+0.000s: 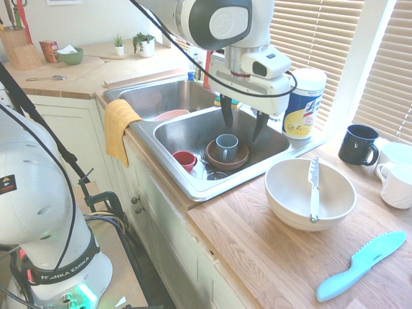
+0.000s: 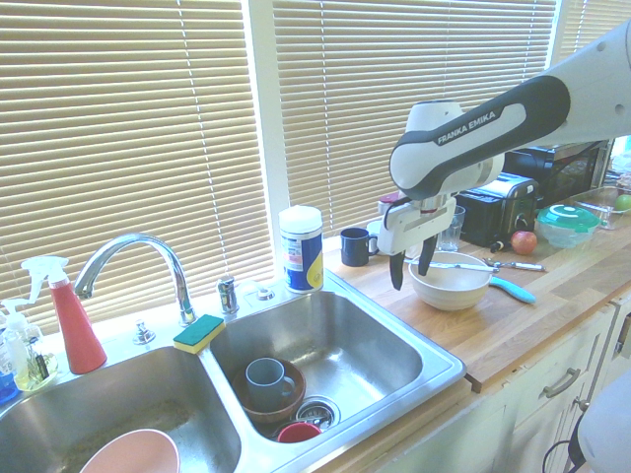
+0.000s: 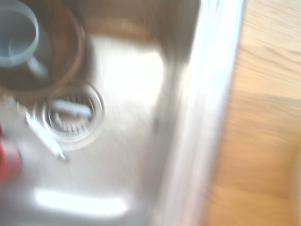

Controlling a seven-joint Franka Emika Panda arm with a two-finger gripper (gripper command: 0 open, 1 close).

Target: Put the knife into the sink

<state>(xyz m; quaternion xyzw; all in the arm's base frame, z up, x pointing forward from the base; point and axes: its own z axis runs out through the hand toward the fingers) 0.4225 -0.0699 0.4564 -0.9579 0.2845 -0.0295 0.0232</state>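
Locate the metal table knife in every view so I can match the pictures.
First exterior view: the knife lies across the white bowl, right of the sink.
Second exterior view: knife on the same bowl, at the right.
Wrist view: not in it.
Shared landmark: the white bowl on the wooden counter.
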